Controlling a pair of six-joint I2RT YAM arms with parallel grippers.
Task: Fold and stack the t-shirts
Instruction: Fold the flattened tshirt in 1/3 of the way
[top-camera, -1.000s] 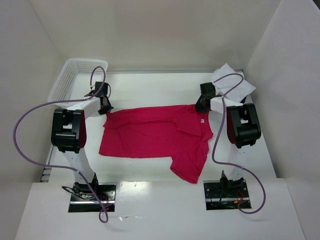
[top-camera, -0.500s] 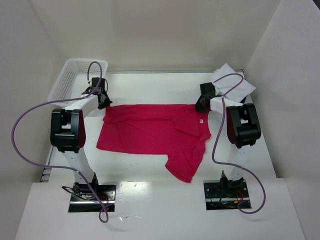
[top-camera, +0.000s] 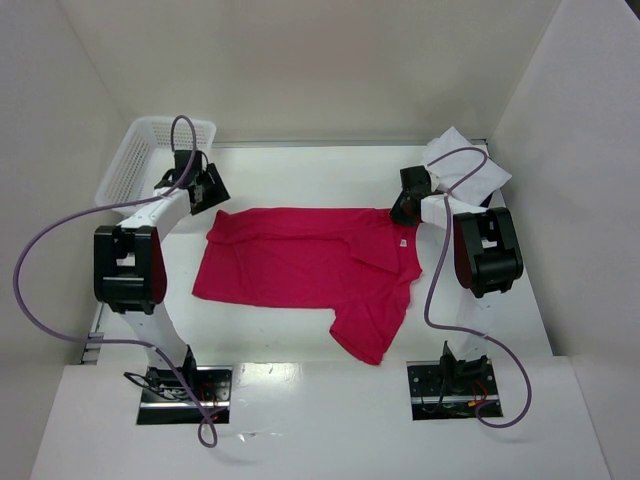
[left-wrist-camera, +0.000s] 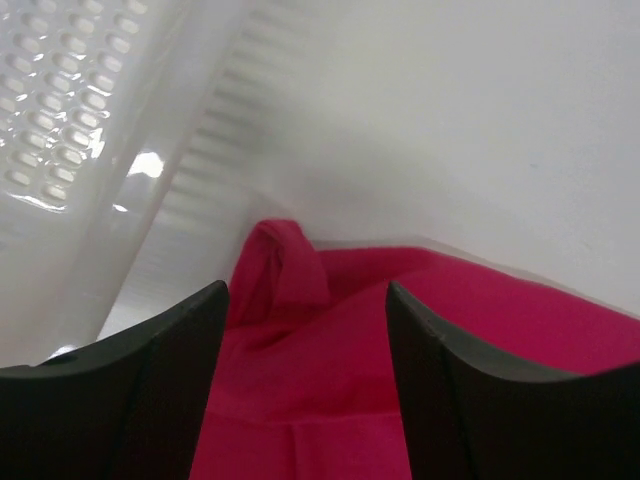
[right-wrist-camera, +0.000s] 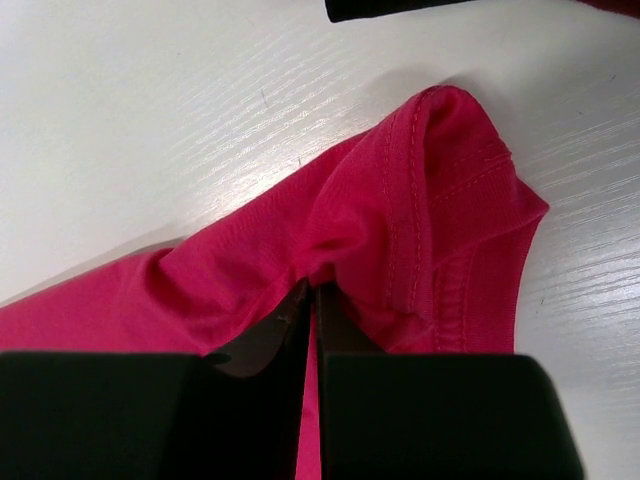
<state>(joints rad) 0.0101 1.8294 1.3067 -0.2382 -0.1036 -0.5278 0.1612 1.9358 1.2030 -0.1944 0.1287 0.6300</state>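
The right gripper (right-wrist-camera: 312, 290) is squeezed tight on the red t-shirt (right-wrist-camera: 420, 210). Its two black fingers (right-wrist-camera: 255, 350) meet with a bit of red cloth pinched between them. Next to the pinch, a stitched edge of the shirt is bunched up in a soft bump. From above, this pinch is at the far right corner of the shirt.

The left gripper (left-wrist-camera: 305, 295) is let go, and its two dark fingers (left-wrist-camera: 150, 380) stand wide apart with nothing held. Red cloth shows between them, and a little folded lump of it sits just past the tips. I cannot tell if the fingers touch the cloth. From above, this gripper is at the far left corner of the shirt, just beside the white mesh basket (top-camera: 140, 150).

The red t-shirt lies spread out in the middle of the white table (top-camera: 300, 175), between the two arms. One sleeve sticks out toward the near edge on the right side. A small white tag (top-camera: 407, 241) shows near the right gripper.

The white t-shirt (top-camera: 465, 165) lies crumpled in the far right corner, close behind the right arm. Purple cables (top-camera: 40, 260) loop off both arms.
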